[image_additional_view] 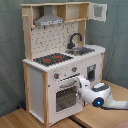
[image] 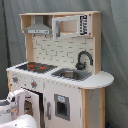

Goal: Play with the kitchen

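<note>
The kitchen is a tall toy of light wood and white panels, seen in both exterior views. It has a red-ringed black hob, a black tap over a sink, a pegboard back and a grey hood. In the second exterior view my gripper is at the right end of the windowed oven door, near its top edge. The white arm stretches away to the second exterior view's right. In the first exterior view the arm shows at the lower left, in front of the kitchen.
The small upper cabinet door stands swung open at the top. A rounded worktop juts out past the sink. The kitchen stands on a wooden surface, and a grey curtain hangs behind.
</note>
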### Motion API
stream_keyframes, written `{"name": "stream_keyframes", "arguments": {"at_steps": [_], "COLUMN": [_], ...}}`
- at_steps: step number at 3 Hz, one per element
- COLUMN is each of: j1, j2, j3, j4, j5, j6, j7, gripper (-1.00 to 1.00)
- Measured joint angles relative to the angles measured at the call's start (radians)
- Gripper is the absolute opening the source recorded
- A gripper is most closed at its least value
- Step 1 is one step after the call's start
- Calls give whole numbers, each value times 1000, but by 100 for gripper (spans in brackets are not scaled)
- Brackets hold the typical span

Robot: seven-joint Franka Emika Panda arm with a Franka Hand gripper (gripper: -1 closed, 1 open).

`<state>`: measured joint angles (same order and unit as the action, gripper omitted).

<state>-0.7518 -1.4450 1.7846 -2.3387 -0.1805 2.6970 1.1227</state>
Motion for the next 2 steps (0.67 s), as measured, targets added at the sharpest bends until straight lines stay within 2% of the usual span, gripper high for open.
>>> {"name": "stream_keyframes", "arguments": {"at_steps": [1,2], "j1": [-60,11], "j2": [0,0], "j3": [-9,-69], "j4": [0,-21], "j5": [0,-3], "j6": [72,37], "j7": [42,8], "gripper": [100,100]}}
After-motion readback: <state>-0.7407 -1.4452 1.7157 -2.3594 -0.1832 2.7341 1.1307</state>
